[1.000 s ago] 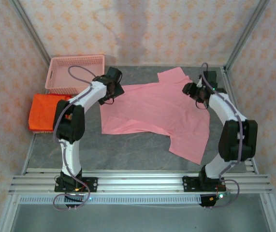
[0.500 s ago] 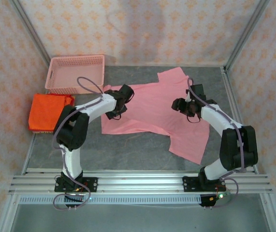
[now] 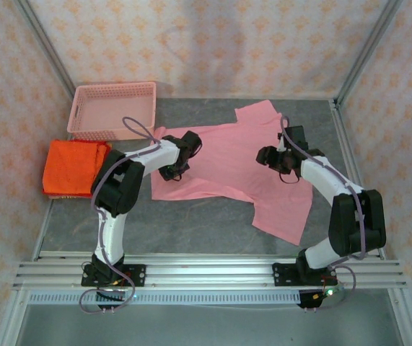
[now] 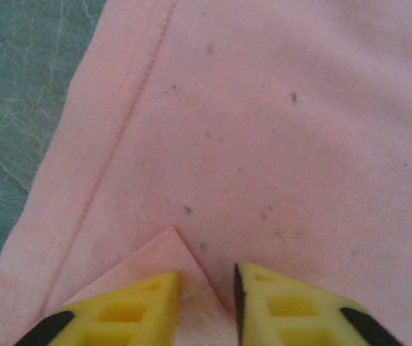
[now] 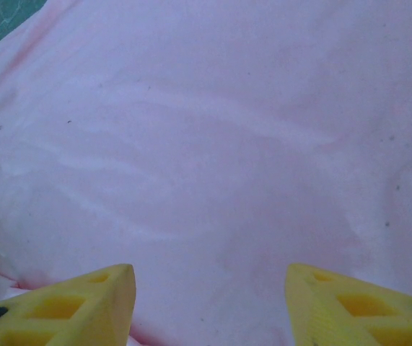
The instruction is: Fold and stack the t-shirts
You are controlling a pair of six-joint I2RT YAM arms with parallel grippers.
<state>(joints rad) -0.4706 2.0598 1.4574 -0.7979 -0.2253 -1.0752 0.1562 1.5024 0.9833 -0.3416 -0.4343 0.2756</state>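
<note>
Pink t-shirt (image 3: 227, 160) lies spread out. Left gripper (image 4: 207, 292) is closing on a fold at its 9 o'clock edge. Right gripper (image 5: 209, 281) gapes, released, toward 3 o'clock.

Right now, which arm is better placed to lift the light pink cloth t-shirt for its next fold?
Left, probably: the left pincer is closing on a raised peak of the light pink cloth t-shirt near the hem; the right pincer stands open over flat cloth.

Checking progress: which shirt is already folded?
The orange shirt, a compact rectangle at far left; the pink shirt lies spread out, unfolded.
</note>
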